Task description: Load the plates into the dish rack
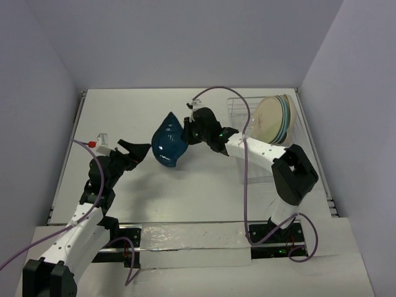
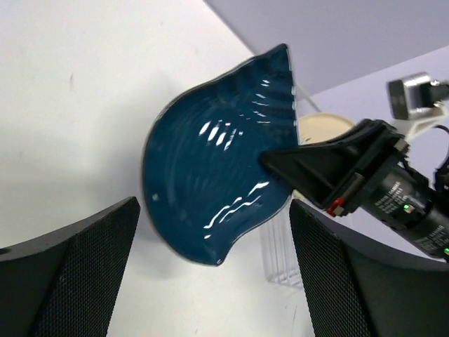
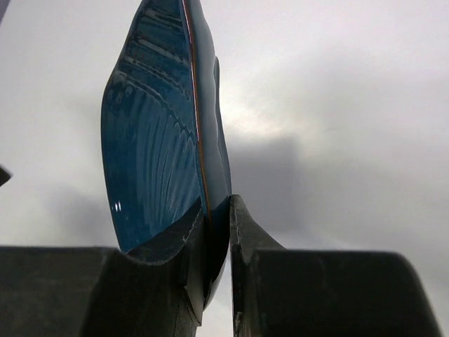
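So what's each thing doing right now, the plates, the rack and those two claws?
dark blue plate: held on edge, tilted, pinched at its rim
right gripper: shut on the dark blue plate
left gripper: open, holding nothing, beside the plate
plates in the rack: standing on edge, packed together
dish rack: partly loaded, plates at its far end

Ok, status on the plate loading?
Right gripper shut on dark blue plate at its rim, plate lifted on edge. Left gripper open, empty, beside it. Other plates standing in dish rack; nothing visibly blocking.
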### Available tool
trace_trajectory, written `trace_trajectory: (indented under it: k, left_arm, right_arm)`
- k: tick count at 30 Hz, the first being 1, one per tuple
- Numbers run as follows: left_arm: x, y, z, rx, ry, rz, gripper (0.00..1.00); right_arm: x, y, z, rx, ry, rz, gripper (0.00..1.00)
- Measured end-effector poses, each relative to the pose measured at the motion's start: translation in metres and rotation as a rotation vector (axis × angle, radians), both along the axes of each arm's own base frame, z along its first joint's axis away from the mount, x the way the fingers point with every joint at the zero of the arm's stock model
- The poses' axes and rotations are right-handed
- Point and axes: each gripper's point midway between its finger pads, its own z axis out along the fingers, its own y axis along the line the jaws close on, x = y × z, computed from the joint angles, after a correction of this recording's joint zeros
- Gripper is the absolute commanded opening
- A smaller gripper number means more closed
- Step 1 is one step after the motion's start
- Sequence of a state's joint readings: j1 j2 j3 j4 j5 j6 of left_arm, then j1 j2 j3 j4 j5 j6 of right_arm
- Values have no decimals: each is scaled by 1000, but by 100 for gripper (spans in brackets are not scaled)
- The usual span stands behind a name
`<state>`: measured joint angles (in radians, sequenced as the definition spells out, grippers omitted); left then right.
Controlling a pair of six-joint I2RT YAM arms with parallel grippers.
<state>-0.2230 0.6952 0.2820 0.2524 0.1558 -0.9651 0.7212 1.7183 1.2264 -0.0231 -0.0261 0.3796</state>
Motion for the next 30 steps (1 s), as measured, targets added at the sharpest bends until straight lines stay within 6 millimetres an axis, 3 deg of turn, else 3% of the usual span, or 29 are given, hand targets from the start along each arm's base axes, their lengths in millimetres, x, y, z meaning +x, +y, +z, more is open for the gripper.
trace_trajectory:
  k: [2,6,11,17,20,23,30]
  left_arm:
    - [6,-1,10,-5,-21,4,96]
    - [13,1,9,0,-15,21,97]
    - [19,10,6,29,-1,79,99]
    - [25,23,19,65,-33,147,99]
    - [25,32,16,94,-18,191,99]
    - [25,43,12,123,-1,244,99]
    - [28,61,10,166,28,337,99]
  right_arm:
    - [11,-16,21,-48,-67,-57,0]
    - [36,-51,78,-90,-203,-167,0]
    - [65,-119,148,-147,-346,-355,0]
    - [85,-207,198,-331,-417,-531,0]
    - [85,-242,211,-454,-426,-583,0]
    - [81,-262,213,-607,-431,-590,0]
    - [73,-288,176,-903,-346,-533,0]
